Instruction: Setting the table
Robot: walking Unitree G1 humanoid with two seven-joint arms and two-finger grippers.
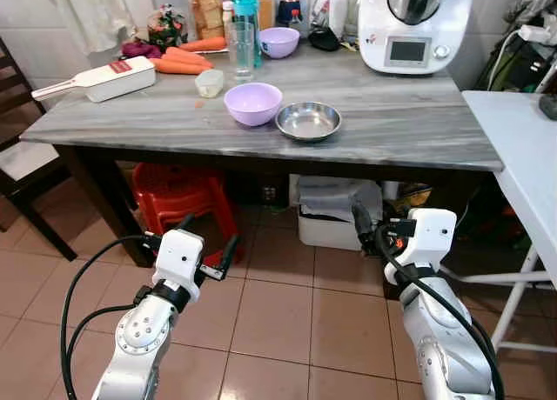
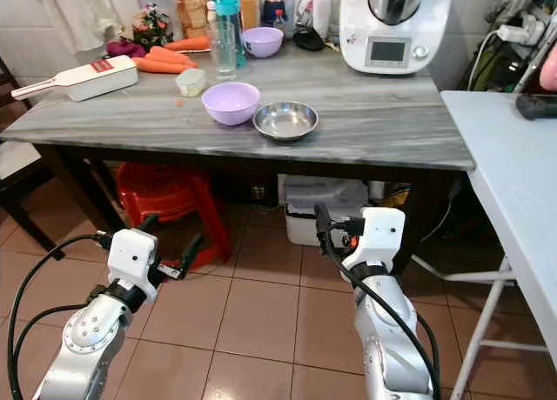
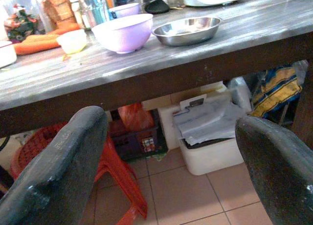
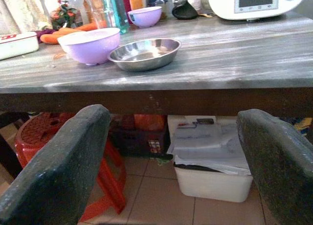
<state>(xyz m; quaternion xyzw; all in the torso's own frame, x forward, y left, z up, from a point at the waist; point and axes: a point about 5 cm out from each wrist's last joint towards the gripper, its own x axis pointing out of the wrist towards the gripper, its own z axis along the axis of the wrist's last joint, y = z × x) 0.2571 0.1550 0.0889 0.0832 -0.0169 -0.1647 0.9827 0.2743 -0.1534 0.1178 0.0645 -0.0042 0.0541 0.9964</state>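
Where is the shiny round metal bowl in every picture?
Left eye: shiny round metal bowl mid-table, right of the big purple plastic bowl.
Right eye: same spot.
Left wrist: upper middle.
Right wrist: upper middle.
Shared landmark: that purple bowl touching it.

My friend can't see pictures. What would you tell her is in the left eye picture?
A grey table holds a big purple bowl beside a shiny metal bowl, with carrots and a white kitchen machine further back. Below, the robot's left claw and right claw hang open over the tiled floor, near a red stool.
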